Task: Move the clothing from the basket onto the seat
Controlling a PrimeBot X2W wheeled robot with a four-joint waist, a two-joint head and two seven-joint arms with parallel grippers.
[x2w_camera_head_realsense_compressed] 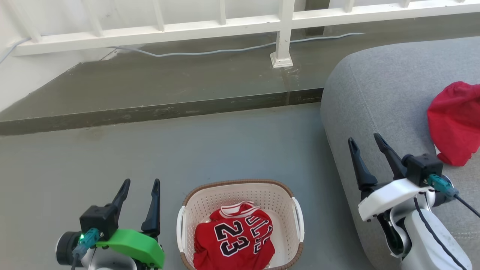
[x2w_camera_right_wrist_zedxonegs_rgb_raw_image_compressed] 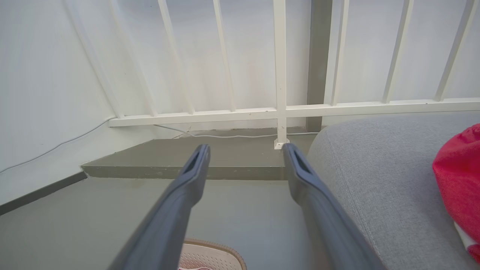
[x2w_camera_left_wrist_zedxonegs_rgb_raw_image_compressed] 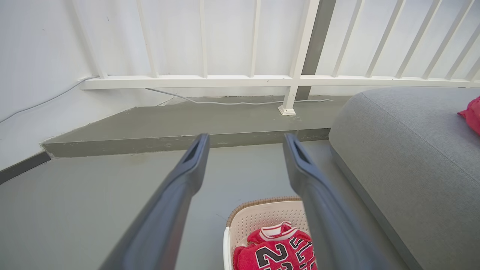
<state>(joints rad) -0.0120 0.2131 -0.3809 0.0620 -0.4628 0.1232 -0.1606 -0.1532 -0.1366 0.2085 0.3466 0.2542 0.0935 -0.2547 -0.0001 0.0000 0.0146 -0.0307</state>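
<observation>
While basket (x2w_camera_head_realsense_compressed: 240, 195) holds jersey (x2w_camera_head_realsense_compressed: 234, 240), garment (x2w_camera_head_realsense_compressed: 453, 120) on seat (x2w_camera_head_realsense_compressed: 386, 93)

The jersey (x2w_camera_head_realsense_compressed: 234, 236) lies in the near basket (x2w_camera_head_realsense_compressed: 210, 198) on the floor (x2w_camera_head_realsense_compressed: 112, 157), left of the seat (x2w_camera_head_realsense_compressed: 382, 97), on which a second garment (x2w_camera_head_realsense_compressed: 455, 122) lies.

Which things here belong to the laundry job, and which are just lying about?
Part of the job:
- jersey in the basket
- plain red garment lying on the seat
- left gripper and right gripper, both open and empty

Just lying about:
- cable
- railing
</observation>
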